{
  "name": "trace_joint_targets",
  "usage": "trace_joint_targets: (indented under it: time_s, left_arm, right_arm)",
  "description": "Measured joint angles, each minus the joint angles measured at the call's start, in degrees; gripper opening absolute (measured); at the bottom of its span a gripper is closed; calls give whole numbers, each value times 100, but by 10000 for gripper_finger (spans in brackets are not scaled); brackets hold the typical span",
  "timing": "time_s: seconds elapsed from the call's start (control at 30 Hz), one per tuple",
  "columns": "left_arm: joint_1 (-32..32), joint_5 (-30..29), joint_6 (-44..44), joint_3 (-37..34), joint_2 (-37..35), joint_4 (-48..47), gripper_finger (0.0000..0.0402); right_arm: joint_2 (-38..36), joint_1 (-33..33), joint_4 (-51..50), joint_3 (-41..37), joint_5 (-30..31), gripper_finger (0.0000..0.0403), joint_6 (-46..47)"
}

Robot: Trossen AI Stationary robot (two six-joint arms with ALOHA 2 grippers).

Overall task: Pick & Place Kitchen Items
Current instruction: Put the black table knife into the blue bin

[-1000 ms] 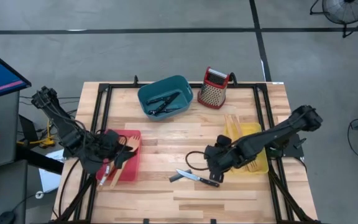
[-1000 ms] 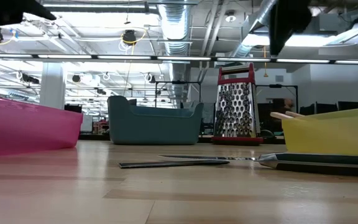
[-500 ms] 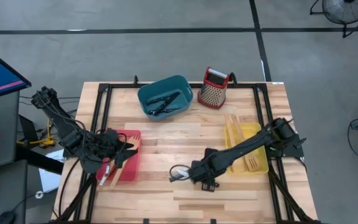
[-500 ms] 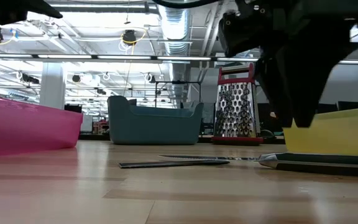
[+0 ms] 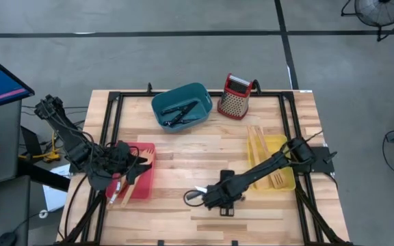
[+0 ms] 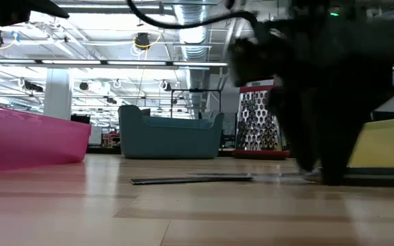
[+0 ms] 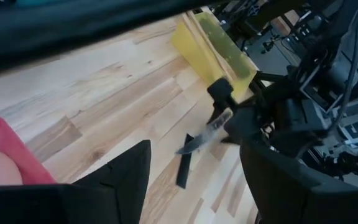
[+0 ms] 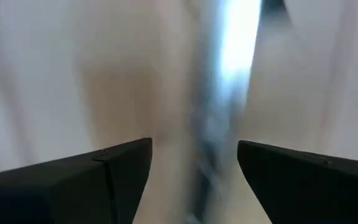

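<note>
A black-handled steel knife and a short black strip lie flat on the wooden table near its middle front; the blade (image 6: 190, 180) shows in the low view. My right gripper (image 5: 212, 199) points down over them, open, with a blurred steel blade (image 8: 229, 87) between its fingers; I cannot tell whether they touch it. My left gripper (image 5: 130, 171) hangs open over the red bin (image 5: 142, 188), which holds pale wooden utensils (image 5: 146, 157). The left wrist view shows the knife and the strip beyond its own fingers.
A teal bin (image 5: 181, 106) with dark utensils stands at the far middle, a red-topped grater (image 5: 235, 96) beside it. A yellow bin (image 5: 272, 164) with wooden utensils sits under my right arm. Bare wood lies between the bins.
My right gripper has come down from high above the table and toward its near left, onto the spot where the knife and the strip lie, and has turned somewhat on the way. Its fingers have stayed apart. The knife and the strip have kept their place.
</note>
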Motion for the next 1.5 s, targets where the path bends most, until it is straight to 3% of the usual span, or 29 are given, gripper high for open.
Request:
trace_joint_targets:
  time_s: [0.27,0.4,0.63,0.97,1.27,1.5]
  left_arm:
    - [1,-22,-2,4,0,33,227]
    - [2,-58,-2,4,2,44,227]
    - [2,-67,-4,4,2,52,227]
    - [1,-75,-4,4,2,84,227]
    - [2,-129,-4,4,2,82,227]
    - [1,-358,-3,4,2,79,227]
  right_arm:
    - [58,-64,181,3,-36,229,-183]
    - [58,-105,256,3,59,179,-407]
    - [48,-164,337,5,94,56,-657]
    - [-223,-186,80,-8,124,60,-809]
    - [-1784,-132,233,-3,251,61,-843]
    - [-3379,171,1544,-3,252,68,-1256]
